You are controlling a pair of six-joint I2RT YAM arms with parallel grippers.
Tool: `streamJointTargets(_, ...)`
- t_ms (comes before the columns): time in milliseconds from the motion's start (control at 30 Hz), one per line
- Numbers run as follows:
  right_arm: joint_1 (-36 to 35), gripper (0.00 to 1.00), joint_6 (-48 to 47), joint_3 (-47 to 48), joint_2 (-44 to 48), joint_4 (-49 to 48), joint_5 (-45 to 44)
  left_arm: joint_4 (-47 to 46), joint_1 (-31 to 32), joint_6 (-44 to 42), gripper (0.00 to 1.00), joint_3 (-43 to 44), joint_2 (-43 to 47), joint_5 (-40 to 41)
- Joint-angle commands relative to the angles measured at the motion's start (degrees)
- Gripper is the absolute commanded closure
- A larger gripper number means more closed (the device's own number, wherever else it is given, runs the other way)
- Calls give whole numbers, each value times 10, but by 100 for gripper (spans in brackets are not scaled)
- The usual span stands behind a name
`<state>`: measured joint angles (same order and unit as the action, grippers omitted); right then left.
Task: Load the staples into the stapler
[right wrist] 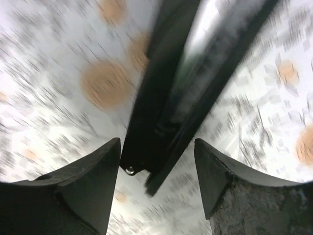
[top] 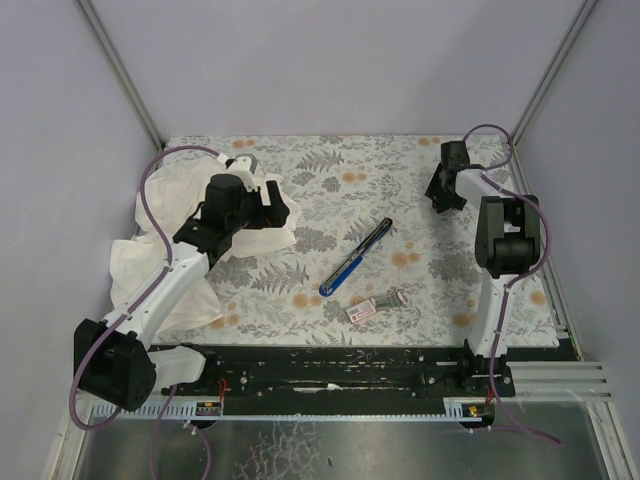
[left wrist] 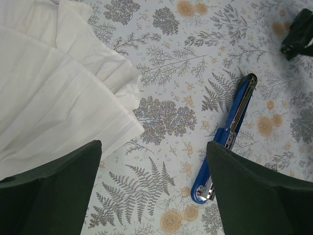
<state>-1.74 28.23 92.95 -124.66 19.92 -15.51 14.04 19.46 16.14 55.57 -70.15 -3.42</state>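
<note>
Evidently pre-grasp: slim blue-and-black hinged stapler lies mid-table, tiny red-labelled white staple box and silvery-grey staple strip just beside it, untouched; left gripper wide open, right gripper parted, left empty, a black object between the right one's fingers; next move likely needs the stapler steadied and opened.

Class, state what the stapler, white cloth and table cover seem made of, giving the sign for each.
The stapler: probably glossy blue plastic shell, with a shiny metal channel. The white cloth: matte fabric, shown by soft folds and creases. The table cover: flat matte floral print; fabric or vinyl, unclear.
</note>
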Motion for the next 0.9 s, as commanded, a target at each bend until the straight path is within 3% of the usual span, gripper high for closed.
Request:
streamJointTargets(0, 10, 33, -27, -124, 81, 14, 5, -2, -1, -2, 12, 7, -8, -13)
streamJointTargets(167, 28, 29, -47, -189, 114, -4, 32, -3, -2, 2, 12, 7, -13, -22)
streamJointTargets(500, 44, 25, -93, -72, 36, 16, 80, -3, -2, -1, 12, 5, -10, -11)
streamJointTargets(867, 44, 9, -16, -5, -9, 8, 110, -3, -2, -1, 12, 7, -16, -13)
